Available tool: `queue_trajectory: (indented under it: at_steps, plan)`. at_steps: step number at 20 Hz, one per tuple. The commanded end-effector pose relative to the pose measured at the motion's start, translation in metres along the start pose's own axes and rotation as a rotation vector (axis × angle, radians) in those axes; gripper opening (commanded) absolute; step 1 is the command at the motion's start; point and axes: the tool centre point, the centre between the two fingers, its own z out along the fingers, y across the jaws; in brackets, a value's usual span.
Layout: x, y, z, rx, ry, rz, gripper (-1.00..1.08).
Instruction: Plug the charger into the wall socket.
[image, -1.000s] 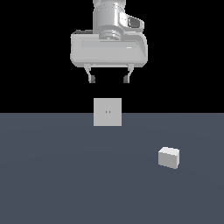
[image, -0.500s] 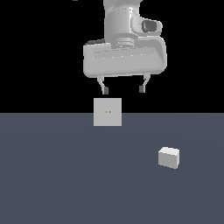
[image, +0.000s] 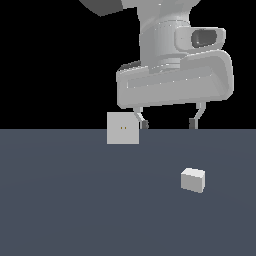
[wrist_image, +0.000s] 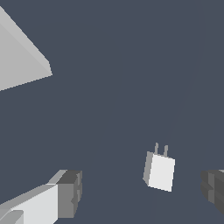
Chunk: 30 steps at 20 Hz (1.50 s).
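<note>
The charger (image: 193, 180) is a small off-white block lying on the dark grey floor at the exterior view's right; in the wrist view the charger (wrist_image: 160, 170) shows two thin prongs on one end. The wall socket (image: 123, 128) is an upright pale square plate with two tiny orange holes, standing at the middle of the exterior view; its edge, the wall socket (wrist_image: 19, 59), fills a corner of the wrist view. My gripper (image: 169, 123) hangs open above the floor, between socket and charger, holding nothing. Both dark fingertips show beside the charger.
The dark grey floor (image: 70, 210) stretches flat around both objects. Behind it is plain black background. Nothing else stands on the floor.
The arm has moved toward the exterior view's right and closer to the camera, lowering so its fingers now hang level with the socket. Charger and socket have not moved.
</note>
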Motion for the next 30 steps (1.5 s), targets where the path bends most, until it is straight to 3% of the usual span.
queue_trajectory:
  at_steps: [1, 12, 22, 30]
  plan:
    - [-0.006, 0.013, 0.01, -0.009, 0.018, 0.06, 1.0]
    - [-0.024, 0.043, 0.039, -0.036, 0.063, 0.213, 1.0]
    - [-0.027, 0.046, 0.046, -0.039, 0.065, 0.225, 1.0]
    - [-0.033, 0.046, 0.076, -0.038, 0.066, 0.229, 1.0]
